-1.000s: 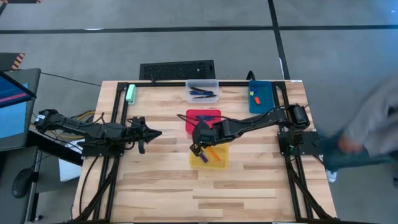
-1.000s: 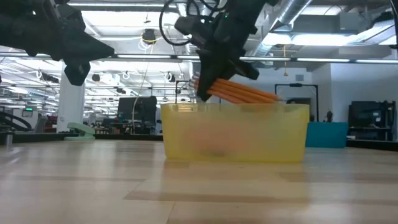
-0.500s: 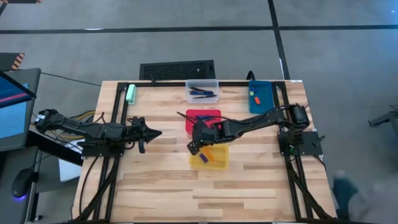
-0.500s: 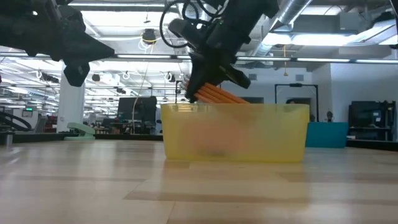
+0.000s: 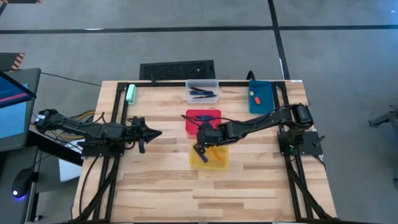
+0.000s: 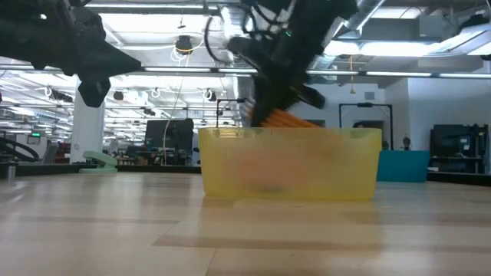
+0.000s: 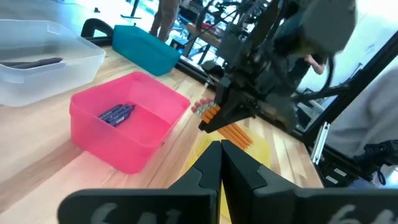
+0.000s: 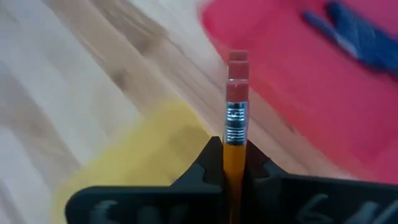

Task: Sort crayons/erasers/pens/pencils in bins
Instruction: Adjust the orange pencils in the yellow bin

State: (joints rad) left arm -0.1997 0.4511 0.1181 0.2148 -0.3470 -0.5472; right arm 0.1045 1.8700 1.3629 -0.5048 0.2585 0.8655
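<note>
So the right gripper [image 5: 199, 148] is clamped on the pencils [image 8: 235, 118] over the yellow bin [image 5: 209, 160], frame center; left gripper [image 5: 155, 132] sits pinched closed, mid-left.

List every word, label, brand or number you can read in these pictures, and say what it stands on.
None can be read.
The pencils held by the right gripper over the yellow bin: no print legible.
The red bin, clear bin and blue bin: no labels visible.
Signs in the room behind the table, low view: too small to read.
</note>
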